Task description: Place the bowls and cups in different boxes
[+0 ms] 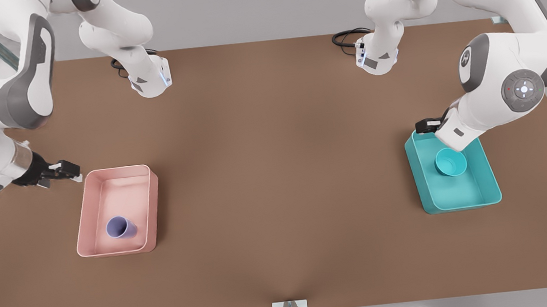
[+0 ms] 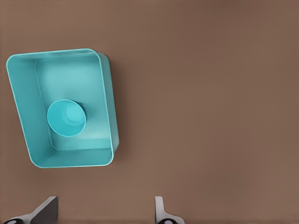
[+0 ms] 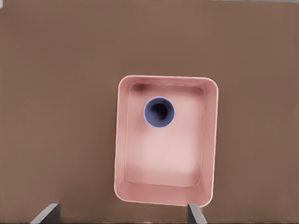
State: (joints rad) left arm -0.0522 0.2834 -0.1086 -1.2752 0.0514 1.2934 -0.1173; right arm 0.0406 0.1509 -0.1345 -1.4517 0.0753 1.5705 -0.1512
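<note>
My left claw: spread wide and holding nothing, poised high over bare table beside the teal box; in the front view it sits at the box's 11 o'clock corner.
My right claw: also spread wide and empty, above the pink box's short end; in the front view it lies just off that box's 10 o'clock corner.
Teal bowl: upright on the floor of the teal box, toward the 12 o'clock half of the box in the front view.
Lavender cup: standing inside the pink box, near its 6 o'clock end in the front view.
Step in hand: I judge the sorting finished, one item per box.
Next move: only lifting both my arms clear without nudging either box.
</note>
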